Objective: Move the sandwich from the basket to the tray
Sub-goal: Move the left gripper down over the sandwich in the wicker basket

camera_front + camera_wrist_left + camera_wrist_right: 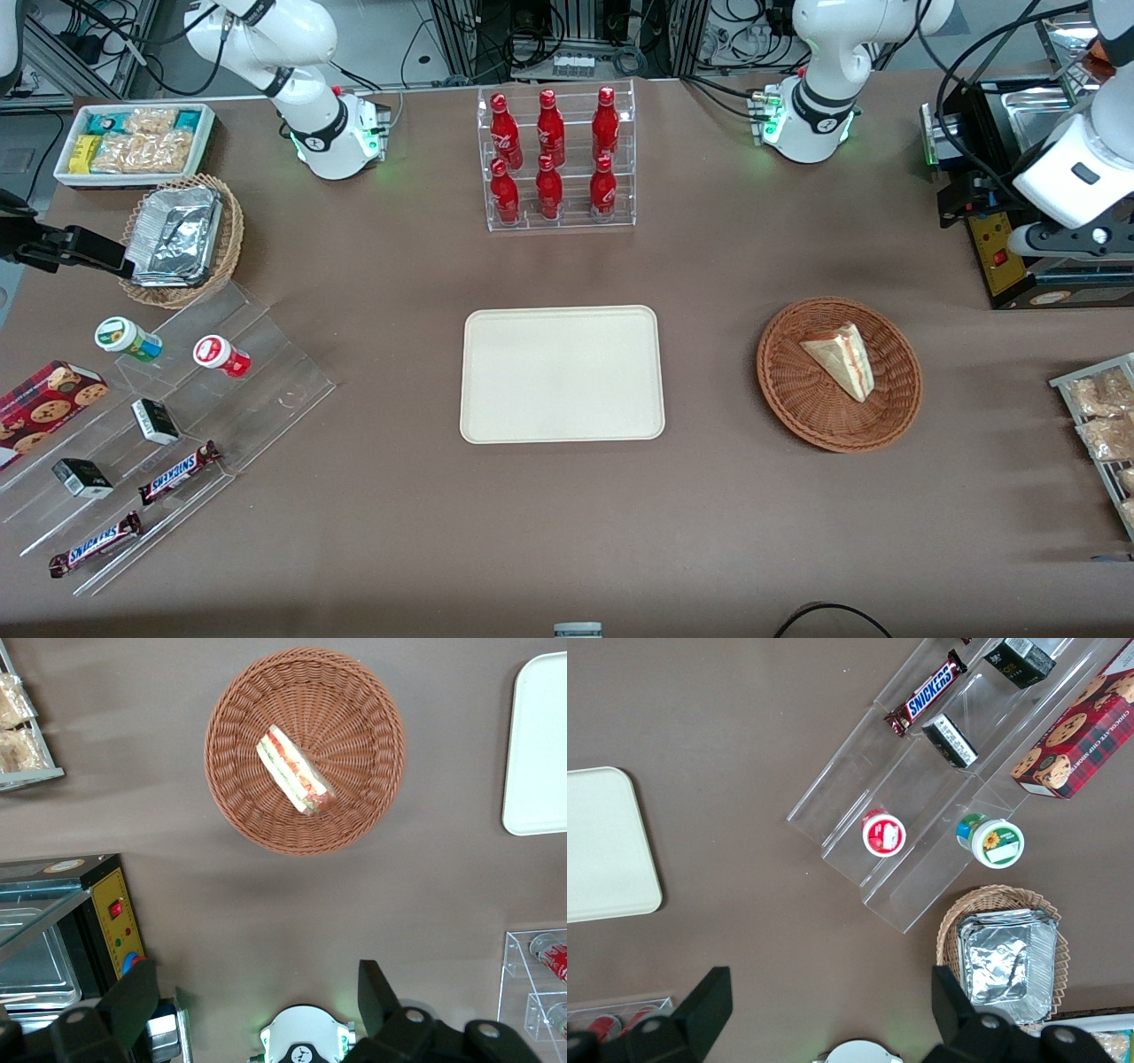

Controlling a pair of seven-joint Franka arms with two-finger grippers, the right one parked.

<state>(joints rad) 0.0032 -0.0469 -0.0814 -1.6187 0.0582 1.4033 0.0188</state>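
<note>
Wicker basket [305, 750] holds the sandwich [294, 771]; gripper [257, 997] poised high above, fingers [376, 992] spread.

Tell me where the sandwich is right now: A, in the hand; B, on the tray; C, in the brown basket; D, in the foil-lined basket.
C: the sandwich lies inside the basket, the tray is bare, and the hand is open, high above the table, holding nothing.
</note>
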